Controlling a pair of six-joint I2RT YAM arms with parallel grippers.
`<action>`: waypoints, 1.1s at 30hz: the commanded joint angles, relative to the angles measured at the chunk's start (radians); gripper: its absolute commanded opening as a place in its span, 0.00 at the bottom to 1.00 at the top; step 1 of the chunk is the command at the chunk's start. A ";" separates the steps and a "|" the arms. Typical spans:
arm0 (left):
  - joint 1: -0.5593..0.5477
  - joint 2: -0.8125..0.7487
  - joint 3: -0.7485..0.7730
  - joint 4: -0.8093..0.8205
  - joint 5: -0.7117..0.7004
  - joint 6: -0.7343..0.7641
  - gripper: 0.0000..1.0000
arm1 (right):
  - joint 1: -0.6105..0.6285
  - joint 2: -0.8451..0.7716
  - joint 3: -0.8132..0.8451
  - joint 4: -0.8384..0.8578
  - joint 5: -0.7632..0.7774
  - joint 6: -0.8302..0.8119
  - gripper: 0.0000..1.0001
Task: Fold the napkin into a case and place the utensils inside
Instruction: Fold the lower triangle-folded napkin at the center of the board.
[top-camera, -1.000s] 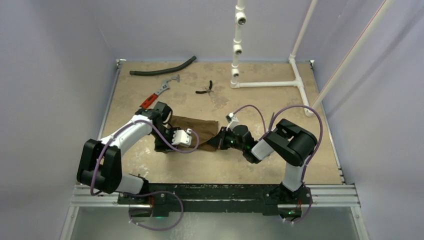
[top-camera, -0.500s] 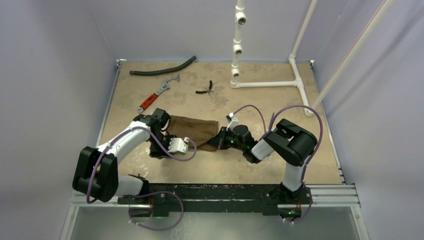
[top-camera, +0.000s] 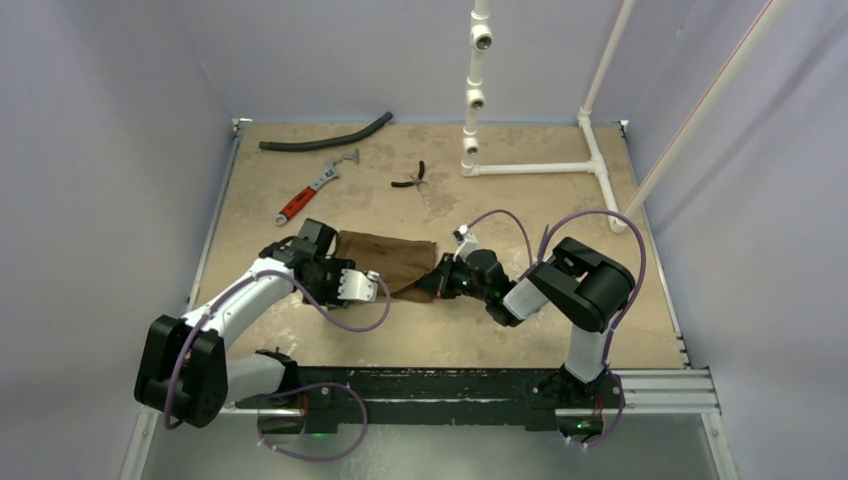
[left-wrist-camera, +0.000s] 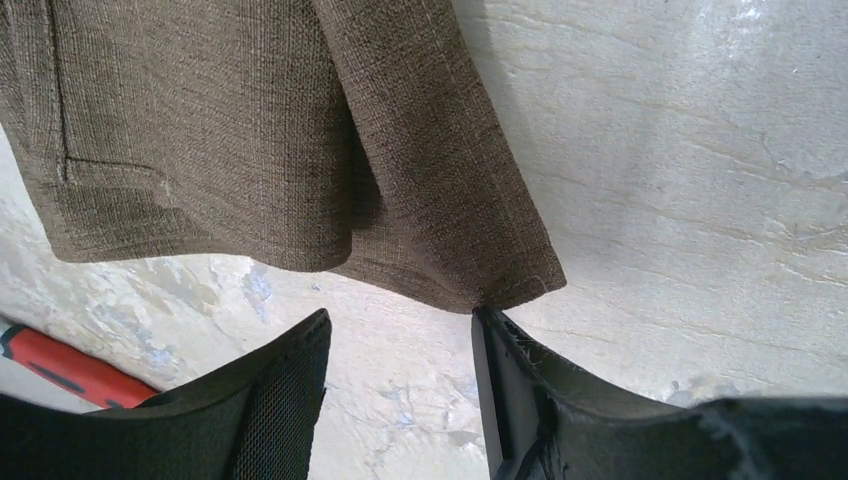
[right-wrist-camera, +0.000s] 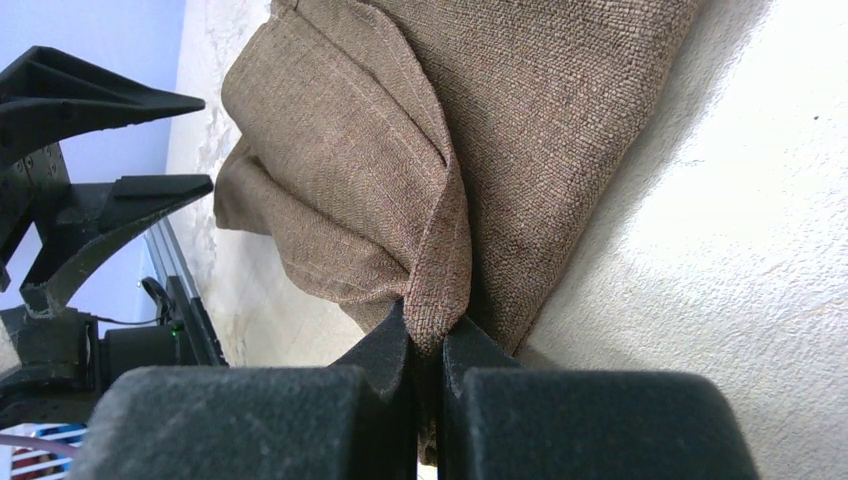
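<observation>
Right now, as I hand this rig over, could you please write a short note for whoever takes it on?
Right gripper: shut on a bunched fold at the right end of the napkin.
Left gripper: open, at a napkin corner, gripping nothing.
Done: napkin doubled over in layers, not yet a finished case.
Not in any view: the utensils.
Left to do: finish the fold, find the utensils and slip them inside.

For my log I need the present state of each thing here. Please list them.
napkin: folded, one corner pinched and lifted.
right claw: shut on napkin.
left claw: open, empty, at napkin's corner.
wrench: lying flat, untouched.
pliers: lying flat, untouched.
hose: lying flat, untouched.
</observation>
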 joint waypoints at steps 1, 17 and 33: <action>-0.010 -0.032 -0.026 0.002 0.058 0.018 0.53 | -0.011 0.006 0.017 0.009 -0.001 0.016 0.00; 0.008 -0.461 -0.262 0.128 0.090 0.283 0.74 | -0.020 0.021 0.036 0.004 -0.043 0.026 0.00; 0.008 -0.516 -0.431 0.189 0.109 0.477 0.78 | -0.026 0.032 0.036 0.037 -0.090 0.063 0.00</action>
